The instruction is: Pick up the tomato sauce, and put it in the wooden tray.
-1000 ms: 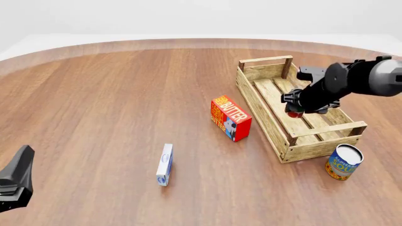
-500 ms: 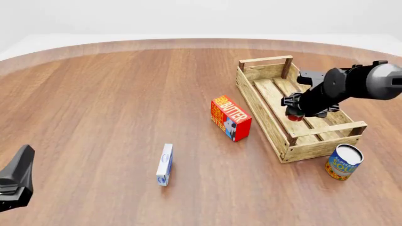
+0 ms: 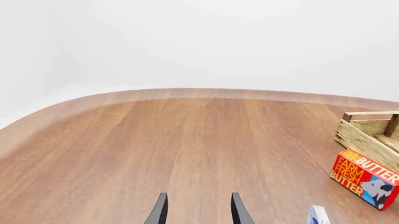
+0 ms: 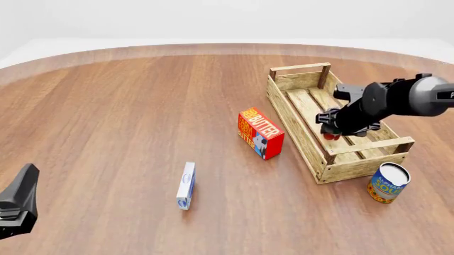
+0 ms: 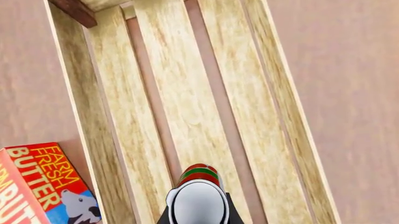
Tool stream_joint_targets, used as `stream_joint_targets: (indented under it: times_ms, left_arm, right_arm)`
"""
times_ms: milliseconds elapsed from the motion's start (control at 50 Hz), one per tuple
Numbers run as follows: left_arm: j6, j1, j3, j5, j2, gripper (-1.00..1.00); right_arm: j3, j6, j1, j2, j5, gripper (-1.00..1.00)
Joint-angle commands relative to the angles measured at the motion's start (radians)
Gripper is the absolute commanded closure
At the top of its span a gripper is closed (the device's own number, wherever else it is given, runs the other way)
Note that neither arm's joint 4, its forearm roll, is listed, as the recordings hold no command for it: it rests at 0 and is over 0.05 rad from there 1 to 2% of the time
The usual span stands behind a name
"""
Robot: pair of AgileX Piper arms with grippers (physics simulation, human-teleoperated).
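The sauce [image 5: 199, 193] sits clamped in the right tool [image 4: 335, 129] inside the tray [image 4: 305, 130]. The left tool [image 3: 197, 212] gapes, holding nothing. Two cans, two boxes, one tray.

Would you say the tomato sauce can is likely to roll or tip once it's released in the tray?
Probably stiff: the tomato sauce is a tin. Being cylindrical, it may roll if tipped. The wooden tray has gapped slats, so it might rock slightly.

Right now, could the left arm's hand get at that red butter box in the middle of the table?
Probably yes. The left hand is open and holds nothing, and only bare table and a small white-and-blue box lie between it and the butter box. Whether the arm stretches that far, the pictures cannot settle.
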State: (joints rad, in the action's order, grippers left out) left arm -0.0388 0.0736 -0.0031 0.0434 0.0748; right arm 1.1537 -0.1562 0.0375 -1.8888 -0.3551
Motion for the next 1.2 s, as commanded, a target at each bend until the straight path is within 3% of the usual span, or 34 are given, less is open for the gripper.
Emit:
stream_joint_targets:
  times_ms: [20, 340, 360, 700, 1200]
  left_arm:
    - [0.0, 0.001, 0.0, 0.002, 0.003, -1.0]
    - [0.0, 0.001, 0.0, 0.007, 0.008, -1.0]
    - [0.0, 0.001, 0.0, 0.007, 0.007, -1.0]
    - [0.0, 0.001, 0.0, 0.001, 0.001, -1.0]
    - [-0.004, -0.001, 0.0, -0.004, -0.005, -1.0]
  right_arm:
    - [-0.006, -0.024, 0.006, -0.004, 0.014, 1.0]
    - [-0.017, -0.032, 0.001, -0.014, 0.03, 1.0]
    - [-0.018, -0.034, 0.001, -0.014, 0.032, -1.0]
    - [-0.018, -0.028, -0.003, 0.013, 0.013, -1.0]
    - [0.011, 0.021, 0.004, 0.163, -0.102, -1.0]
